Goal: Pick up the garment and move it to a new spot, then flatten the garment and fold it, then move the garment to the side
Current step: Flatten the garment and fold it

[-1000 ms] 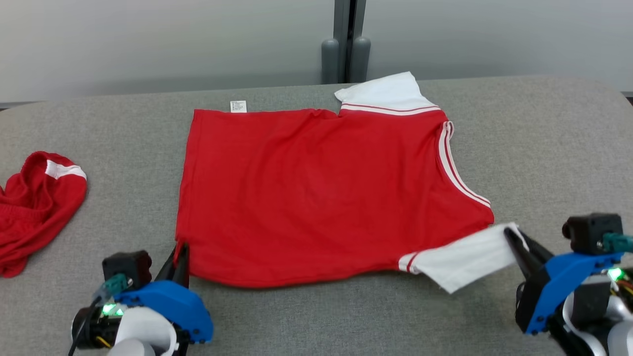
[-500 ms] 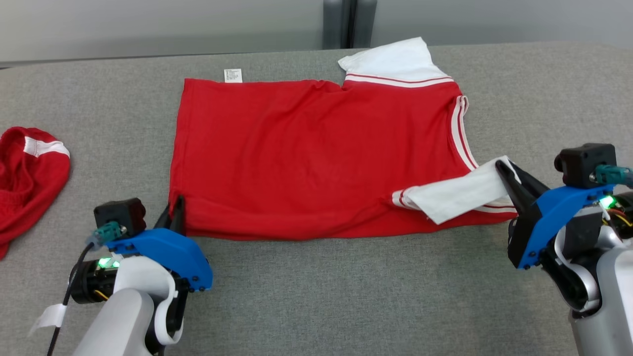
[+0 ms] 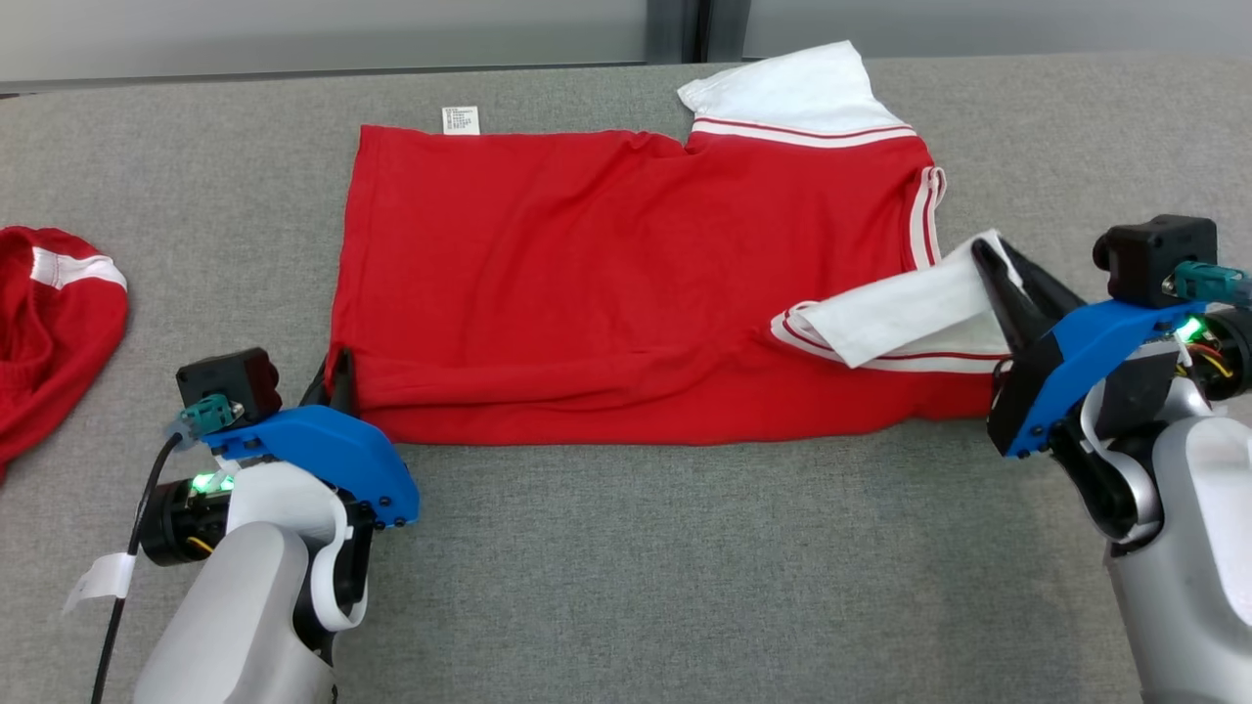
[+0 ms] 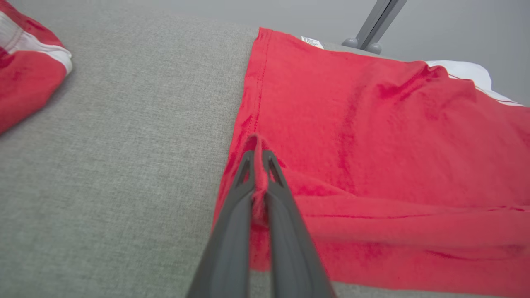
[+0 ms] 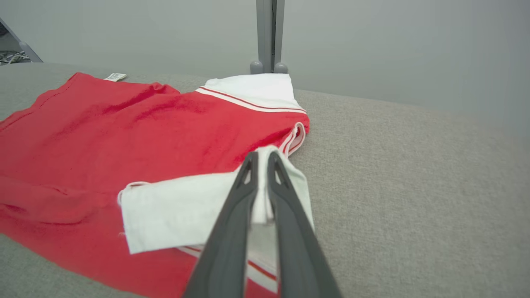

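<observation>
The garment (image 3: 606, 274), a red shirt with white sleeves and striped trim, lies spread on the grey table (image 3: 636, 567). My left gripper (image 3: 337, 367) is shut on the shirt's near left hem corner; in the left wrist view a pinch of red cloth (image 4: 257, 165) stands between the fingers. My right gripper (image 3: 993, 259) is shut on the near white sleeve (image 3: 900, 313), lifted and drawn over the red body. The right wrist view has the sleeve (image 5: 198, 211) clamped between the dark fingers (image 5: 236, 223). The far white sleeve (image 3: 792, 88) lies flat at the back.
A second red garment (image 3: 49, 323) with a white band lies crumpled at the table's left edge. A grey post (image 5: 266, 37) and a pale wall stand behind the table. A small white label (image 3: 461, 119) pokes out at the shirt's far edge.
Both grippers have carried the shirt's near edge away from me, folding it over the body. The white sleeve now lies over the red cloth. The head camera tilted down.
</observation>
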`<state>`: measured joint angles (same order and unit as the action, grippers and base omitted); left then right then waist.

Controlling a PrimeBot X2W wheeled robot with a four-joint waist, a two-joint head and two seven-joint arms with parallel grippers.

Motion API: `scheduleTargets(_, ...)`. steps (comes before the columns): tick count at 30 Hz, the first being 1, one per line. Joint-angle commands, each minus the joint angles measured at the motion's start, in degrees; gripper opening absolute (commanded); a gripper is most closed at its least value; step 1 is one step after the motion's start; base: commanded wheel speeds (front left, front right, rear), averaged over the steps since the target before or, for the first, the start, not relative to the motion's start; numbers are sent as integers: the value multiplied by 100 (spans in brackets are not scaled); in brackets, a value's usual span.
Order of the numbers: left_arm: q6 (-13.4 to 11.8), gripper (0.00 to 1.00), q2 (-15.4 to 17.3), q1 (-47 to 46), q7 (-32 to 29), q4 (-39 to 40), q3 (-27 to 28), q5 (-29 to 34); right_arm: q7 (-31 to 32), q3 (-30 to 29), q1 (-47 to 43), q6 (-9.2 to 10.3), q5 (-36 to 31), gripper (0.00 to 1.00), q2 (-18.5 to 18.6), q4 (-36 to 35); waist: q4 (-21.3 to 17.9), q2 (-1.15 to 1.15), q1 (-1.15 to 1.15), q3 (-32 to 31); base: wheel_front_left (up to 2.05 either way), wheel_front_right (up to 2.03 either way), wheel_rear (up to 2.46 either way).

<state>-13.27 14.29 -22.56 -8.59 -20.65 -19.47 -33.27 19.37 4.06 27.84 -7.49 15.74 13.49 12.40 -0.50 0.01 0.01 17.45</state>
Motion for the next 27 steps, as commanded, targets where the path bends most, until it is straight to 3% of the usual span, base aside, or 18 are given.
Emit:
scheduleTargets(1,8,100,-11,-109,86,-52,-10,24,-229,39,165,-2,38,100,-30,62,10,-1,-1,1,0,0,0)
scheduleTargets(7,-20,100,-19,-9,424,-171,45,57,-1114,135,263,-1,173,100,-50,243,59,-1,-1,-102,0,0,0)
scheduleTargets(10,-26,100,30,127,588,-225,17,122,-1270,106,146,-2,225,100,-31,356,80,-1,-1,-202,0,0,0)
scheduleTargets(17,70,100,55,364,552,-386,-227,213,-671,-223,-387,-2,89,100,-82,601,81,-1,-1,-377,0,0,0)
scheduleTargets(27,66,100,90,23,614,-887,-451,445,-172,-1011,-862,-1,-616,100,-736,714,-64,-1,-1,-191,0,0,0)
